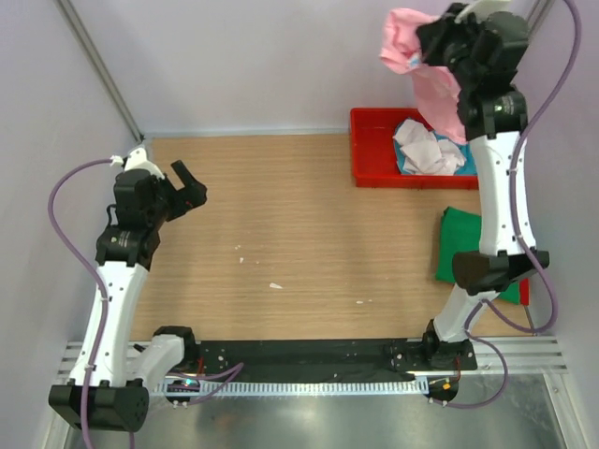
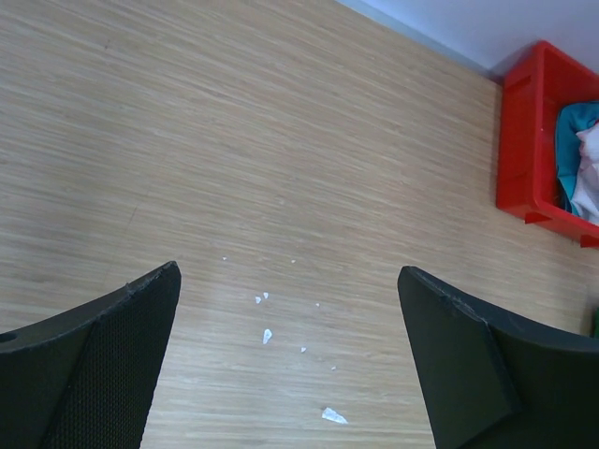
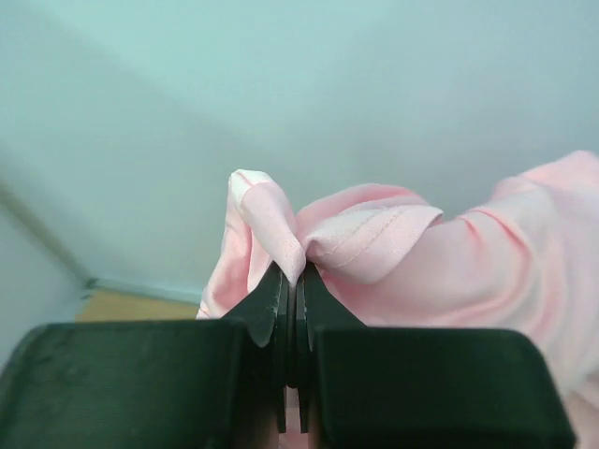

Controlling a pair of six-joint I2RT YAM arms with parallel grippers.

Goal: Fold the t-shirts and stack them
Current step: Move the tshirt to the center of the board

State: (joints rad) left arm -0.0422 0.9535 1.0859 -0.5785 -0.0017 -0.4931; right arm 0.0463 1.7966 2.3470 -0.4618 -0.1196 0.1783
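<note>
My right gripper [image 1: 423, 44] is raised high at the back right and is shut on the light pink t-shirt [image 1: 432, 86], which hangs from it above the red tray. In the right wrist view the gripper [image 3: 292, 269] pinches a fold of the pink cloth [image 3: 440, 271]. A white t-shirt [image 1: 426, 148] and a teal one [image 1: 404, 161] lie crumpled in the tray. A dark green t-shirt [image 1: 459, 241] lies on the table at the right, partly behind the right arm. My left gripper [image 1: 190, 190] is open and empty over the left of the table; it shows open above bare wood in the left wrist view [image 2: 288, 309].
The red plastic tray [image 1: 370, 159] stands at the back right; it also shows in the left wrist view [image 2: 524, 150]. Small white scraps [image 1: 275, 285] lie on the wooden table [image 1: 281, 215]. Grey walls close the back and sides.
</note>
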